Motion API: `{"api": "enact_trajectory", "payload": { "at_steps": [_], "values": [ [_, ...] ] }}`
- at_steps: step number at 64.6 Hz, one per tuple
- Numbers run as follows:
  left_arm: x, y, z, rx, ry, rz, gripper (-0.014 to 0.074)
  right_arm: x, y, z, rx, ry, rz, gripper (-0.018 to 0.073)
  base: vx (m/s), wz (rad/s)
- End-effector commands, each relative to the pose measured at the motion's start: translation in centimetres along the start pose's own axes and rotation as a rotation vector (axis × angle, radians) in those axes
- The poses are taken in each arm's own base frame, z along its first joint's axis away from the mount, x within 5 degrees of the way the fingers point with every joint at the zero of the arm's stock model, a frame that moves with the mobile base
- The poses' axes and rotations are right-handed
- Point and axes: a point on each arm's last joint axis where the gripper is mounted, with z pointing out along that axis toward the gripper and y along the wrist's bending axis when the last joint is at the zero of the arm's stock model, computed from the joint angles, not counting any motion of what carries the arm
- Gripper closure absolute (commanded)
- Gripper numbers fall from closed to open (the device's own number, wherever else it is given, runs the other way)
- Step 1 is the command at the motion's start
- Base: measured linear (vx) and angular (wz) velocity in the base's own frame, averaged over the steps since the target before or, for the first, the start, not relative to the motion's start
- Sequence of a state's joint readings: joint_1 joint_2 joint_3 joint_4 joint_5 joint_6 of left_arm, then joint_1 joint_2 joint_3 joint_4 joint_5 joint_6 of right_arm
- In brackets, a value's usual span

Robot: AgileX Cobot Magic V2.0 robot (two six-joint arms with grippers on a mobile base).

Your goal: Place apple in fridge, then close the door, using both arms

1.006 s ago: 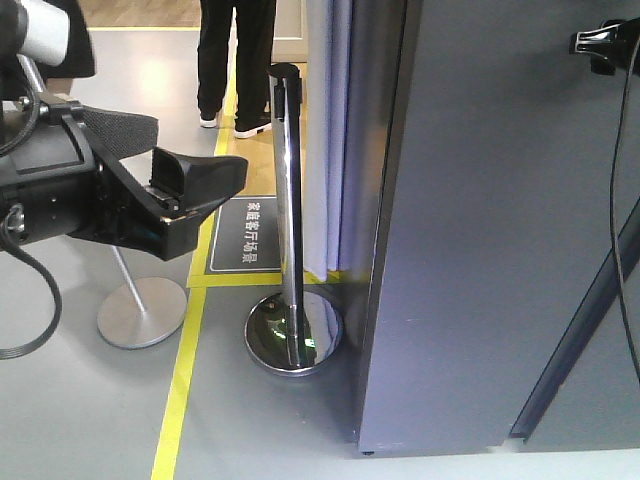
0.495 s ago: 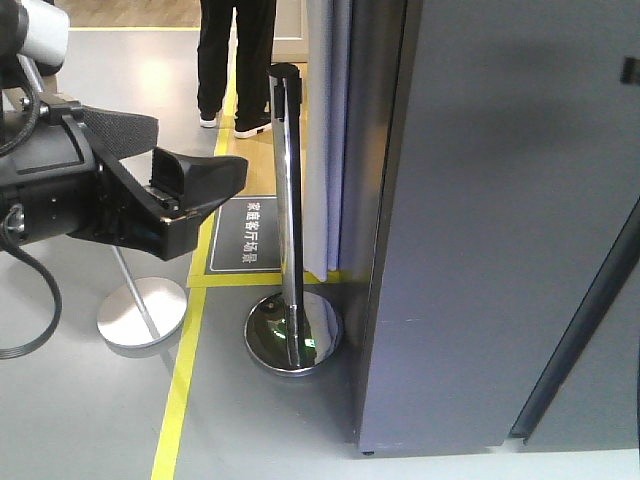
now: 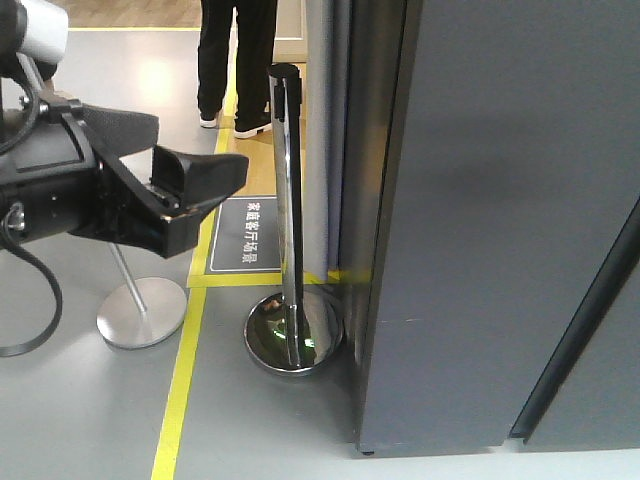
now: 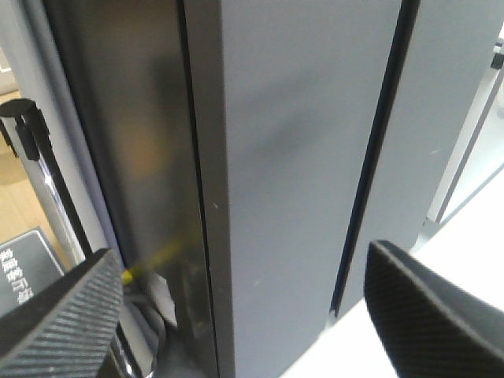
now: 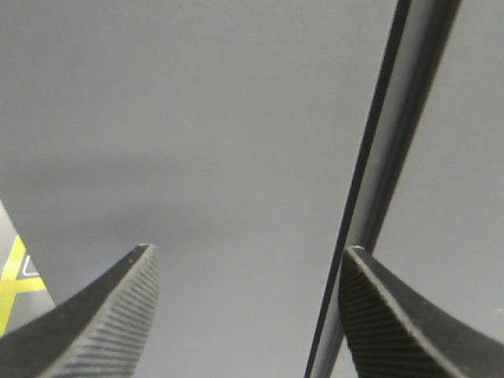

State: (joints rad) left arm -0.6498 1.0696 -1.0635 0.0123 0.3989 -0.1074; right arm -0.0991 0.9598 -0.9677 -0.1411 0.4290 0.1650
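Observation:
The fridge [image 3: 480, 220] fills the right side of the front view as tall dark grey panels with a dark seam [image 3: 575, 345] between them. No panel stands open, and I cannot tell which one is the door. The apple is out of view. My left gripper [image 3: 200, 180] hangs open and empty at the left, away from the fridge. In the left wrist view, the left gripper [image 4: 244, 315] faces the fridge's corner edge [image 4: 209, 197]. My right gripper [image 5: 248, 303] is open and empty, close to a grey panel [image 5: 197, 118] beside the seam [image 5: 370, 197].
A chrome stanchion post [image 3: 285, 190] with a round base [image 3: 295, 335] stands just left of the fridge. A second base [image 3: 140, 312] lies behind my left arm. A yellow floor line [image 3: 180, 390], a dark floor sign [image 3: 245, 235] and a person's legs [image 3: 235, 60] are farther back.
Earlier the right gripper and its cable showed at the front view's top right against the fridge; both have left that view. The left arm has barely moved.

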Motion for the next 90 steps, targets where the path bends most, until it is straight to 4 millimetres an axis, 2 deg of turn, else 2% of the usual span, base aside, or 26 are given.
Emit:
{"api": "enact_trajectory", "payload": {
  "at_steps": [1,7,11,14,19,20,30,35,49,58,63,71,80,90],
  "values": [
    [-2.1,-0.2,-1.0,0.019,-0.158,-0.01,0.0008,-1.5,0.4,-1.2,-0.025,-0.105,-0.039,0.008,0.0,0.0],
    [-2.2,-0.2,-1.0,0.02,-0.166,-0.01,0.0078,-1.3,0.8,-1.2,-0.047,-0.087,-0.05,0.0141,0.0,0.0],
    [-2.1,-0.2,-1.0,0.018,-0.161,-0.008,0.0208,-1.2,0.9,-1.2,-0.056,-0.076,-0.038,0.0236,0.0,0.0],
    [-2.1,-0.2,-1.0,0.015,-0.159,0.001,0.0367,-1.1,0.9,-1.2,-0.059,-0.069,-0.037,0.0355,0.0,0.0],
    [-2.2,-0.2,-1.0,0.015,-0.163,0.004,0.0577,-0.9,1.0,-1.1,-0.068,-0.061,-0.042,0.0568,0.0,0.0],
    [-2.2,-0.2,-1.0,0.015,-0.165,0.005,0.0605,-0.9,1.0,-1.1,-0.072,-0.061,-0.038,0.0576,0.0,0.0],
    [-2.2,-0.1,-1.2,0.005,-0.169,0.032,0.0603,-0.8,1.3,-1.1,-0.104,-0.051,-0.015,0.0568,0.0,0.0],
    [-2.1,0.0,-1.8,-0.017,-0.159,0.08,0.0603,-0.9,1.5,-1.8,-0.126,-0.055,-0.016,0.0568,0.0,0.0],
    [-0.6,0.5,-5.9,-0.052,-0.233,0.108,0.0603,-0.8,1.8,-5.8,-0.205,-0.085,-0.057,0.0568,0.0,0.0],
    [1.5,1.0,-7.6,-0.077,-0.244,0.108,0.0603,-0.1,1.8,-8.4,-0.231,-0.094,-0.091,0.0568,0.0,0.0],
    [3.0,1.2,-8.1,-0.084,-0.233,0.074,0.0603,1.1,1.5,-9.9,-0.224,-0.133,-0.106,0.0568,0.0,0.0],
    [5.4,1.6,-9.2,-0.094,-0.216,0.042,0.0603,4.7,1.1,-11.5,-0.22,-0.154,-0.104,0.0568,0.0,0.0],
    [8.7,1.9,-10.3,-0.098,-0.202,0.04,0.0603,8.3,0.9,-12.1,-0.223,-0.15,-0.099,0.0568,0.0,0.0],
    [12.0,2.2,-11.2,-0.098,-0.199,0.038,0.0603,10.6,1.1,-12.7,-0.262,-0.135,-0.027,0.0568,0.0,0.0]
  ]
}}
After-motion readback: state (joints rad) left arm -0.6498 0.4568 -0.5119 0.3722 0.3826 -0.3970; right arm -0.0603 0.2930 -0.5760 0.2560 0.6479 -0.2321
